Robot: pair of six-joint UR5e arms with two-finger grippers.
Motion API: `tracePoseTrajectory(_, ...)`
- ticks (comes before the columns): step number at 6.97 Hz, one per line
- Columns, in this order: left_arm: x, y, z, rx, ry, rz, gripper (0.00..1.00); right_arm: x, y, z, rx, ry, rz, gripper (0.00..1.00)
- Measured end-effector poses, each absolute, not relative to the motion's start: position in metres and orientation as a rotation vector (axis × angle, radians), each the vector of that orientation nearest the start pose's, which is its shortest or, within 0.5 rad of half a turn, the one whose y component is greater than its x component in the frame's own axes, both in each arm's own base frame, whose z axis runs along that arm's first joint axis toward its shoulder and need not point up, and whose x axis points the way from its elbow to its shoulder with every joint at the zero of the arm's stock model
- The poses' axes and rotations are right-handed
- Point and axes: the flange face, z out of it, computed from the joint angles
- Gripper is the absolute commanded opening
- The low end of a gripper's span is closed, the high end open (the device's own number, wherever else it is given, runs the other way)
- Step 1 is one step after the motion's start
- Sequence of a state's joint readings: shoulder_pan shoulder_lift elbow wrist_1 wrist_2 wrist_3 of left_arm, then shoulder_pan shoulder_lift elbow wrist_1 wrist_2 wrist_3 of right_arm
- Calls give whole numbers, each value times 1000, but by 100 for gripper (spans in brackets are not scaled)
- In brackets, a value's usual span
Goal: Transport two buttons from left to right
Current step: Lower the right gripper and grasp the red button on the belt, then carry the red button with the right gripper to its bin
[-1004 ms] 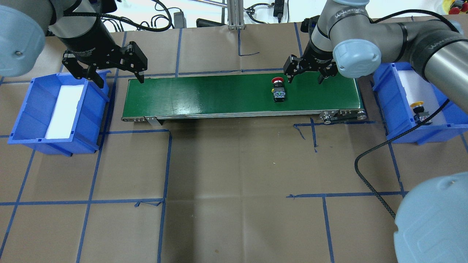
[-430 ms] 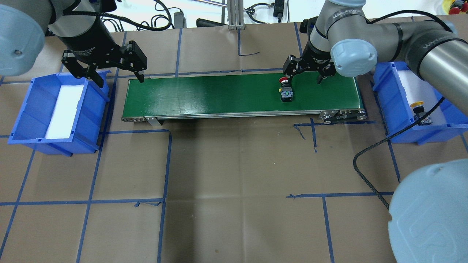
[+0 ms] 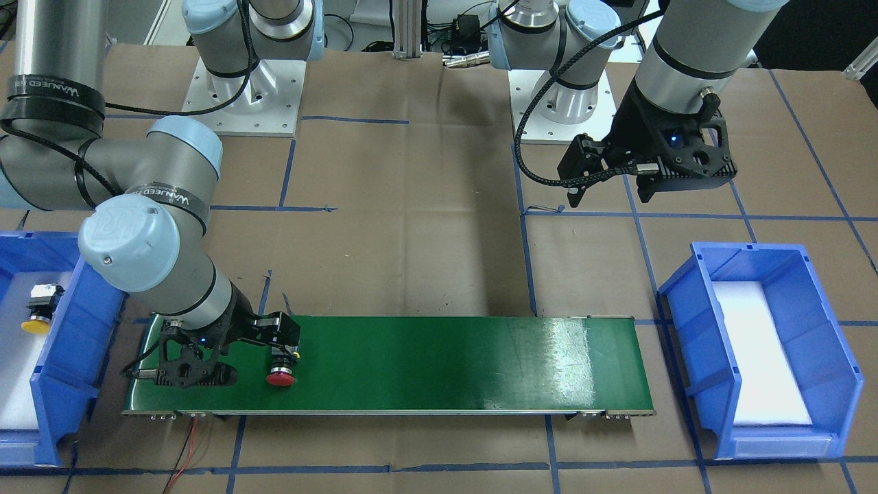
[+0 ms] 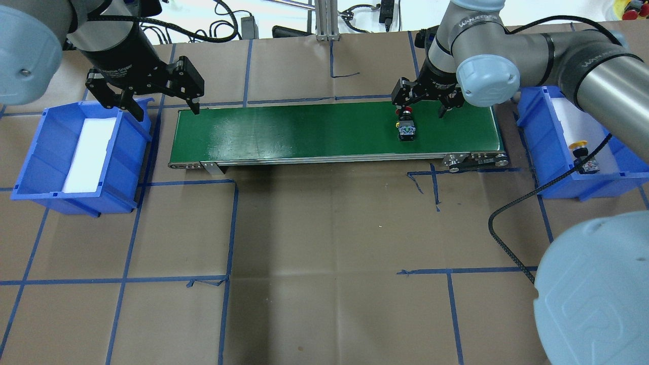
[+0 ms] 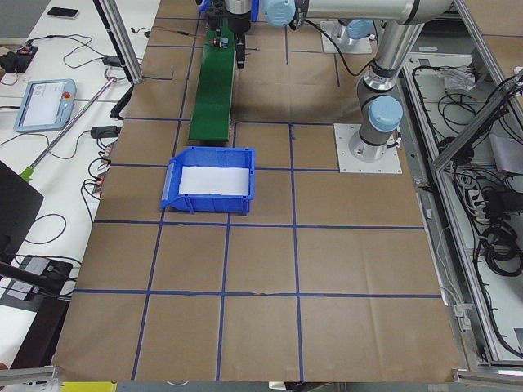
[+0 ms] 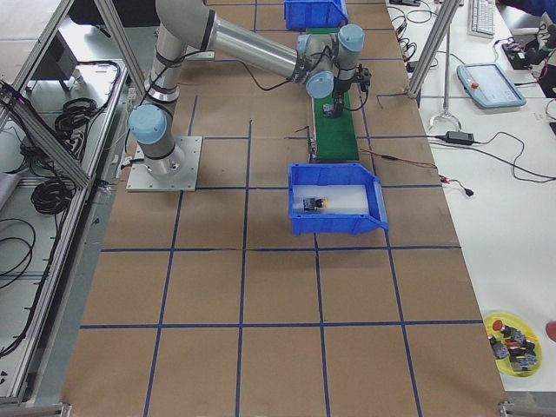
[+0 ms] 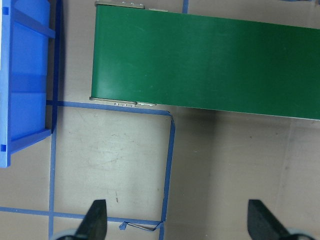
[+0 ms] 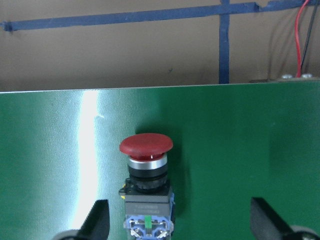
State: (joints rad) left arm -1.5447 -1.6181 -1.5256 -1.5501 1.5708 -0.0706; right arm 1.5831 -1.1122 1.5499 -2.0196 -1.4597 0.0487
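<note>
Rightward travel of the red button (image 4: 406, 126) is the main change: in the overhead view it now lies farther toward 3 o'clock along the green conveyor belt (image 4: 304, 132) than a second ago, and it has slid in between the fingers of the right gripper (image 4: 420, 109). It lies on its side, red cap pointing to 12 o'clock and the grey-black contact body to 6 o'clock. The right gripper has barely shifted; it hangs over the 3 o'clock end of the belt with its jaws wide apart. The right wrist view shows the button nearer the finger at that view's 9 o'clock side, with bare belt between them, so nothing is clamped. The left gripper (image 4: 166, 109) stays where it was at the belt's 9 o'clock end, at its 12 o'clock corner, jaws also spread and holding nothing. The yellow button (image 4: 580, 151) has not moved: it lies inside the blue right bin (image 4: 532, 133), just off the belt's 3 o'clock end. The blue left bin (image 4: 30, 152) at 9 o'clock shows only its white liner.
</note>
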Motion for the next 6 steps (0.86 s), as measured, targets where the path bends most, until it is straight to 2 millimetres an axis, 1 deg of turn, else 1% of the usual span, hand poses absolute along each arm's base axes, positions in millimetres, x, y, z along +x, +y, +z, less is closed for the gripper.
tracePoseTrajectory(2,-120,-517,488,-152,3138,-28,100,152,-643,261,52,3036,35,99)
tracePoseTrajectory(3,-120,-518,488,-152,3137,-28,100,152,-642,252,48,3043,58,87)
tracePoseTrajectory(4,-120,-518,488,-152,3137,-27,100,151,-642,245,44,3049,77,45)
tracePoseTrajectory(5,-120,-518,488,-151,3136,-23,100,151,-642,240,41,3053,91,7)
tracePoseTrajectory(6,-120,-518,487,-151,3136,-19,100,150,-642,239,45,3057,95,5)
